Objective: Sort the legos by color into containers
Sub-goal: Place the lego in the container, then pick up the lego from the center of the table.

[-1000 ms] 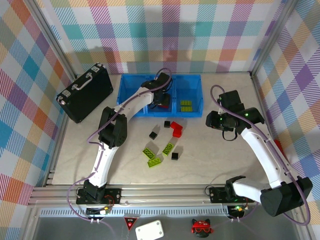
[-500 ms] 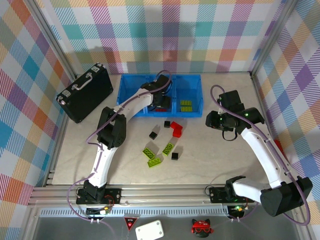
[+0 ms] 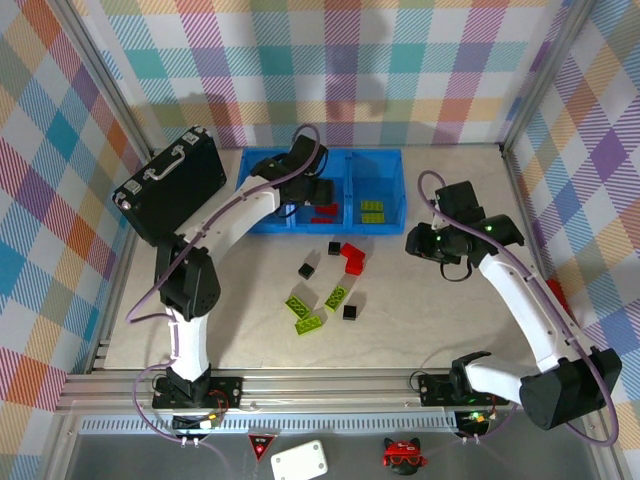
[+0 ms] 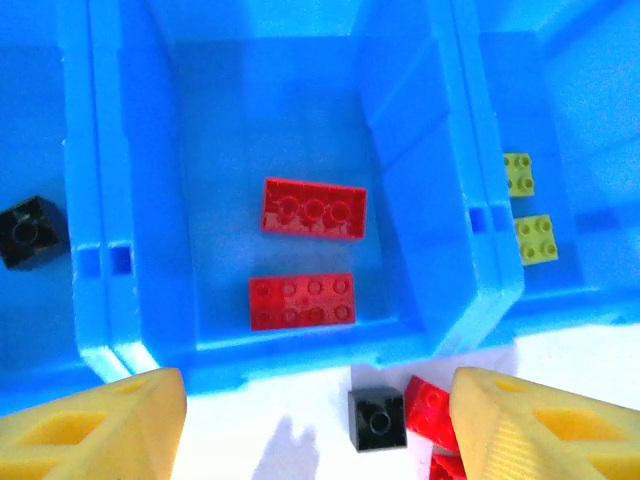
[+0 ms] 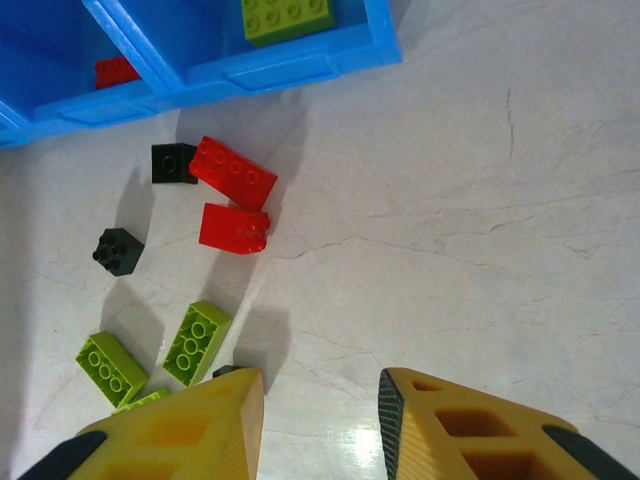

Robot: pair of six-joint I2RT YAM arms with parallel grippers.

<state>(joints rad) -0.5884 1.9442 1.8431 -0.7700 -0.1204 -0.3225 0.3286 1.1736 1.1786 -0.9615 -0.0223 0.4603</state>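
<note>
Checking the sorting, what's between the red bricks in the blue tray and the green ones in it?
Only a blue divider wall separates red bricks from green bricks, in the left wrist view.

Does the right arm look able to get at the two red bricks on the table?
Likely yes: the right gripper hangs empty, jaws apart, and the red bricks lie uncovered on open table.

The tray [image 3: 382, 178] stands at the far middle of the table [image 3: 450, 330], the briefcase [image 3: 170, 185] left of it. Its left compartment holds one cube [image 4: 30, 232], the middle compartment two bricks [image 4: 313, 210], the right compartment a pair of bricks [image 4: 536, 238]. Loose bricks [image 3: 351, 258] lie on the table just before the tray
</note>
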